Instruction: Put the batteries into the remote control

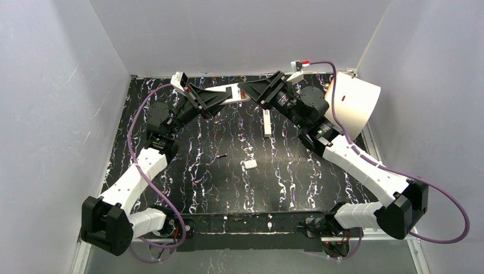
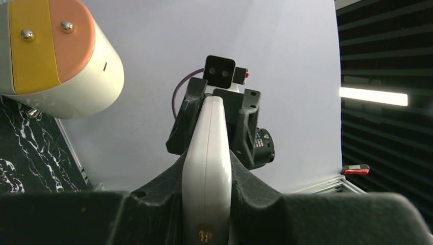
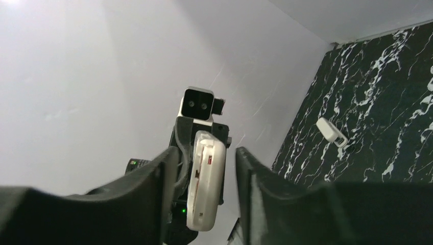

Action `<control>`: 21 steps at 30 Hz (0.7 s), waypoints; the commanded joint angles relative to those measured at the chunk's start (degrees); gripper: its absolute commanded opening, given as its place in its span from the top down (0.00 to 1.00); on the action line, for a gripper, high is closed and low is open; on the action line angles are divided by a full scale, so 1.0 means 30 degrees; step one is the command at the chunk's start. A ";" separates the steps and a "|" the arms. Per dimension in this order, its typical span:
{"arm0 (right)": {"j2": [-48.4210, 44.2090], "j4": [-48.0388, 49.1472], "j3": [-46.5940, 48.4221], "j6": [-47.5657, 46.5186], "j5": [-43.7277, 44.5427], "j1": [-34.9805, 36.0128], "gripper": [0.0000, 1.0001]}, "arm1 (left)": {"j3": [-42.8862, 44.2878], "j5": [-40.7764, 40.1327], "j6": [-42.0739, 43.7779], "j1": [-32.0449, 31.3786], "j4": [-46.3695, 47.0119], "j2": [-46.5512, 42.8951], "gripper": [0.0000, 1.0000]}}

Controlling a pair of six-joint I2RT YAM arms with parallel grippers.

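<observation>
Black marbled table (image 1: 188,171), read from the arm bases outward.

- Small white oblong piece (image 1: 250,164) lies flat near mid-table, nothing touching it.
- One battery (image 1: 221,155) – a tiny dark cylinder – lies on the table just left of that piece and apart from it, with neither claw near it.
- Second remote (image 1: 266,123) lies flat further back, its long axis running away from the bases, below the two claws.
- Left gripper (image 1: 220,98) is clamped on the white remote control (image 1: 231,93) and holds it off the table. In the left wrist view the remote sits edge-on, with a finger pressed to each side.
- Right gripper (image 3: 207,155) meets the free end of the same remote. Its jaws stand partly apart and straddle that end. The remote sits against one finger (image 3: 153,189), with a clear gap to the other, so no firm hold is seen.
- The right wrist view shows a recess in the remote with a red-orange mark (image 3: 210,161) inside it. I cannot tell whether this is a battery.
- Cream drum (image 1: 357,103) with an orange and yellow end face lies on its side in the far right corner.
</observation>
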 commanded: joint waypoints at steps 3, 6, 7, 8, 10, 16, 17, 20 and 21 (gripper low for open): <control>-0.0519 0.1443 0.0149 0.0821 -0.0698 -0.0539 0.27 | 0.0692 0.0145 0.0480 -0.0041 0.0251 -0.0278 1.00; -0.0977 0.1558 -0.0187 0.0956 -0.0471 -0.0753 0.23 | 0.0685 0.0332 0.1178 -0.0039 0.0004 -0.0434 1.00; -0.1119 0.1396 -0.0298 0.0881 -0.0412 -0.0816 0.23 | 0.0651 0.0374 0.1551 -0.0034 -0.0205 -0.0558 1.00; -0.1284 0.1025 -0.0404 0.0806 -0.0328 -0.0919 0.23 | 0.0621 0.0406 0.2140 -0.0052 -0.0480 -0.0702 1.00; -0.1569 0.0166 -0.0467 0.0781 -0.0296 -0.1210 0.22 | 0.0577 0.0464 0.3423 -0.0004 -0.1425 -0.1127 1.00; -0.1759 -0.6753 0.0687 0.0633 0.1420 -0.1947 0.21 | 0.0611 -0.0177 0.8245 0.0417 -0.7571 -0.3271 1.00; -0.1799 -0.7473 0.0664 0.0636 0.1934 -0.1968 0.21 | 0.0744 -0.0755 0.9059 0.0539 -0.8770 -0.3828 1.00; -0.1553 -0.8768 0.0724 0.1096 0.2520 -0.2076 0.22 | 0.1854 -0.3352 1.1509 0.0676 -1.4867 -0.5667 1.00; -0.1271 -0.8636 0.0746 0.1129 0.2082 -0.2164 0.23 | 0.2280 -0.4027 1.2419 0.0660 -1.6324 -0.6116 1.00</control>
